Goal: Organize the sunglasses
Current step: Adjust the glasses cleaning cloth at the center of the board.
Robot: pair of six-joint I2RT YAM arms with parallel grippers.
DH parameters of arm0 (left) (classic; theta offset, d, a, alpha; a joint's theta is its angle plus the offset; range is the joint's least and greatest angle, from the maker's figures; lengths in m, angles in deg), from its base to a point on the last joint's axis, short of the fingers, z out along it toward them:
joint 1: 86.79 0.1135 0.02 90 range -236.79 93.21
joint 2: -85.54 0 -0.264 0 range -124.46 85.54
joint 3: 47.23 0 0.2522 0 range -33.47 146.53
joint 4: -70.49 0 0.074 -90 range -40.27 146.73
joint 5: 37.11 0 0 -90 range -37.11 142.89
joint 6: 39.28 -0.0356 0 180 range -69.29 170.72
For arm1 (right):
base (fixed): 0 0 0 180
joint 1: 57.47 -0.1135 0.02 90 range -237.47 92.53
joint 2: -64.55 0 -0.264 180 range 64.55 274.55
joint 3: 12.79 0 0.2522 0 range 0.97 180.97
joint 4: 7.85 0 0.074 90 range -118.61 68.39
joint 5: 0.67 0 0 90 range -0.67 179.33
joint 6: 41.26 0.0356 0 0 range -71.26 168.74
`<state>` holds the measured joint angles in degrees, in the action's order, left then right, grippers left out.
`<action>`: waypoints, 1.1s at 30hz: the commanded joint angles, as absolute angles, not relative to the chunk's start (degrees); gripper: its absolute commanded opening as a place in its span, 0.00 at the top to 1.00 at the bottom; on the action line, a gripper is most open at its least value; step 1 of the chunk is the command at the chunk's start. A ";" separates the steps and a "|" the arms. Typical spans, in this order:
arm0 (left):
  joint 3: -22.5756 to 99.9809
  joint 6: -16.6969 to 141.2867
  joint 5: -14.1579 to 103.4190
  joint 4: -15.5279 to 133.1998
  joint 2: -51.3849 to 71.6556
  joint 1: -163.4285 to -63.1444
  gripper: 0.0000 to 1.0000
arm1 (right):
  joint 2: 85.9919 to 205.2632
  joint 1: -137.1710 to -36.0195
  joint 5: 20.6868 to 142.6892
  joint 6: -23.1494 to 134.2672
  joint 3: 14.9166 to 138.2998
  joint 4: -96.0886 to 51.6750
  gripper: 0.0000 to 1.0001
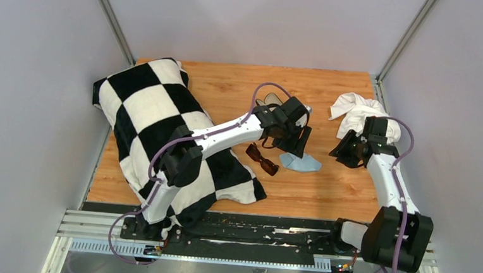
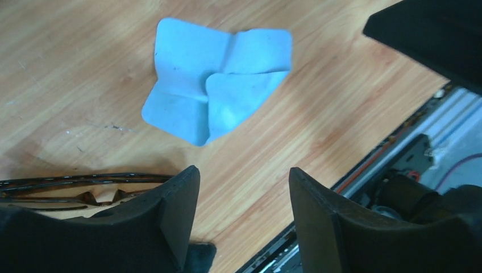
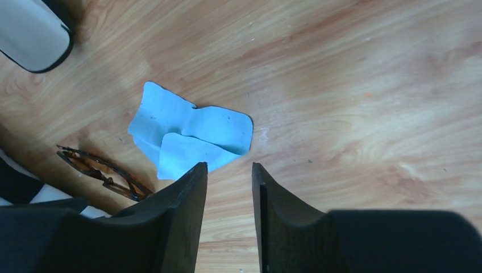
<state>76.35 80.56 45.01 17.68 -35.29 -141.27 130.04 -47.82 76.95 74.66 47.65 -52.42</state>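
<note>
The sunglasses (image 1: 261, 159), dark reddish-brown, lie folded on the wooden table beside the checkered cloth. They also show in the right wrist view (image 3: 102, 173) and in part in the left wrist view (image 2: 74, 186). My left gripper (image 1: 298, 144) hovers open and empty just above and right of them, over the light blue cloth (image 1: 302, 163). In the left wrist view the gripper (image 2: 244, 177) has the blue cloth (image 2: 216, 85) ahead of it. My right gripper (image 1: 344, 151) is open and empty, right of the cloth. In its own view the gripper (image 3: 229, 168) has the cloth (image 3: 187, 136) just beyond its tips.
An open black case with a light lining (image 1: 269, 101) lies behind the left wrist and shows in the right wrist view (image 3: 31, 34). A large black-and-white checkered cloth (image 1: 158, 119) covers the left side. A crumpled white cloth (image 1: 354, 110) lies at the back right.
</note>
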 commanded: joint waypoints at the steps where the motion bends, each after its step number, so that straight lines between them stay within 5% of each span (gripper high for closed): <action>1: 76.20 81.19 45.94 14.36 -38.43 -140.65 0.40 | 135.45 -50.11 69.29 74.31 46.99 -49.65 0.63; 6: 70.35 84.25 47.20 18.57 -37.63 -137.77 0.53 | 138.90 -55.87 69.77 75.22 45.99 -46.52 0.69; 10: 61.97 85.54 42.73 26.99 -35.64 -134.36 0.53 | 142.56 -61.42 71.75 76.53 46.72 -44.57 0.71; 17: 68.83 81.26 43.52 22.57 -41.91 -134.07 0.53 | 150.11 -65.10 76.22 80.28 50.34 -42.84 0.69; 29: 70.71 80.04 39.32 22.58 -45.79 -134.23 0.51 | 156.53 -70.65 81.93 85.59 54.09 -43.64 0.59; 33: 71.01 79.70 37.19 22.59 -46.99 -134.58 0.52 | 158.46 -70.98 83.33 85.39 55.05 -44.33 0.49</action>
<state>70.06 80.91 39.74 23.26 -44.76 -133.86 156.77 -70.09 79.57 84.43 53.66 -42.58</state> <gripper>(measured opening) 0.487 0.480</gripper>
